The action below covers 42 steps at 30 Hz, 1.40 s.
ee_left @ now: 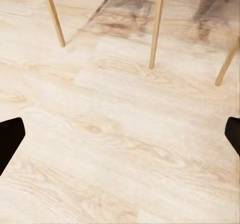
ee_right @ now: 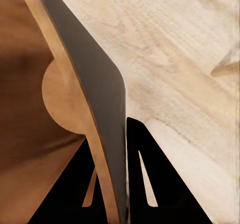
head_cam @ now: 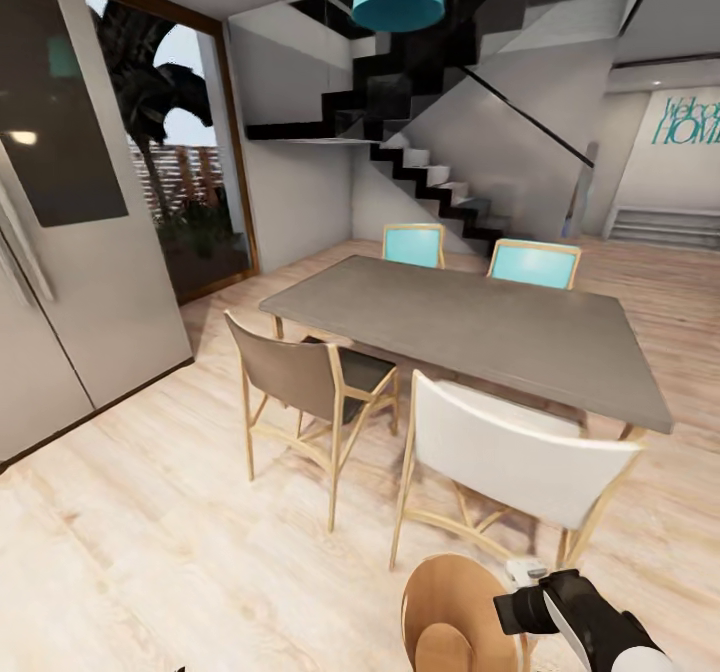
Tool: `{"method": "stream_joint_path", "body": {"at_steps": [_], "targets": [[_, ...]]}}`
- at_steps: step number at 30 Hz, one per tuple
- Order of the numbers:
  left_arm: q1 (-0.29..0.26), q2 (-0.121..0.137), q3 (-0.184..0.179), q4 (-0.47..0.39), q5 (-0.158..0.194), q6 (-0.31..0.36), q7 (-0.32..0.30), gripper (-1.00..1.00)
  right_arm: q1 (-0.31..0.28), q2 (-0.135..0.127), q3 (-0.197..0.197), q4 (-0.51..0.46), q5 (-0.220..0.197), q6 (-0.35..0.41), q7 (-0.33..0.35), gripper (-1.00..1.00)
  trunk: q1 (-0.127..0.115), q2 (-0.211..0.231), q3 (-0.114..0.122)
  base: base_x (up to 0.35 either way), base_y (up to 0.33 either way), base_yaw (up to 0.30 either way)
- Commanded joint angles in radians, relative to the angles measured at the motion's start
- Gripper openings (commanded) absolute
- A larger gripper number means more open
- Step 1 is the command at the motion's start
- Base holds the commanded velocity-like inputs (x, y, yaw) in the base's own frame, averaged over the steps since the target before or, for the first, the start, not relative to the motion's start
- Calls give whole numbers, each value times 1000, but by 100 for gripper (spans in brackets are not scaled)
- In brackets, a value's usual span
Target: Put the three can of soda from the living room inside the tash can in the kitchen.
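The tash can (head_cam: 450, 612), round and brown inside, hangs low in the head view just in front of me. My right gripper (head_cam: 515, 604) is shut on its rim. In the right wrist view the bin's wall (ee_right: 100, 99) runs between the two dark fingers (ee_right: 145, 179), with the brown inside to one side and its round, lighter bottom showing in it. My left gripper (ee_left: 120, 136) is open over bare wood floor, and only its dark fingertips (ee_left: 10, 141) show at the picture's edges. The cans of soda are out of view.
A grey dining table (head_cam: 470, 327) stands straight ahead with a brown chair (head_cam: 300, 382) and a white chair (head_cam: 520, 452) on my side and two teal chairs (head_cam: 533, 264) behind. A large steel fridge (head_cam: 70, 252) is at the left. Stairs (head_cam: 440, 187) rise beyond.
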Motion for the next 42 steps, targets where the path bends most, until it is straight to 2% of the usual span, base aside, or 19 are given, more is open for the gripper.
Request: {"method": "stream_joint_path", "body": {"at_steps": [1,28,35,42], "targets": [[0,0,0,0,0,0,0,100,0,0,-2,0,-13,3,6,-100,0,0,0,0,-289,-251],[-1,0,3,4,1,1,-1,100,0,0,-2,0,-14,3,6,-100,0,0,0,0,-287,-251],[-1,0,8,4,8,0,-4,100,0,0,-2,-1,-13,3,6,-100,0,0,0,0,-91,-236],[-1,0,10,3,11,-1,-6,100,0,0,-2,0,-13,3,6,-100,0,0,0,0,-10,-60]]}}
